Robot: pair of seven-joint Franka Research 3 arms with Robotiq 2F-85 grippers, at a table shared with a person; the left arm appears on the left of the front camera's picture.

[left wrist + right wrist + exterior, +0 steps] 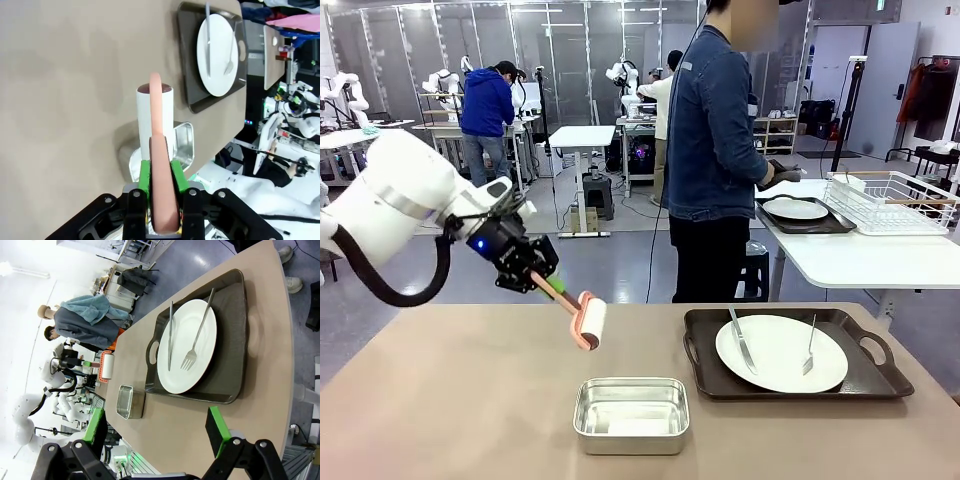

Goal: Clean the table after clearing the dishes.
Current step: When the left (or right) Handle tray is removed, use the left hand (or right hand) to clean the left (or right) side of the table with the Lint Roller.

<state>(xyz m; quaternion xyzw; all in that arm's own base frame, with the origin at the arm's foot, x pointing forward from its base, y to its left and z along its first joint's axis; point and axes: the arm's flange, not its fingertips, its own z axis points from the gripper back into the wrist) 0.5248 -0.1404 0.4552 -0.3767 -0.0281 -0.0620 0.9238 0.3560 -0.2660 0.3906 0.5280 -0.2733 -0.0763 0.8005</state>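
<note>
Dishes [781, 353] at lower right occupy my bench [450, 400], so I judge left fingers [145, 175] clamp the roller [590, 322] aloft; right fingers [216, 425] gape apart.

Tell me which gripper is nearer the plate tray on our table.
Right, likely. The right gripper, open, hovers just short of the tray. The left gripper, shut on the roller, is off past the steel pan.
</note>
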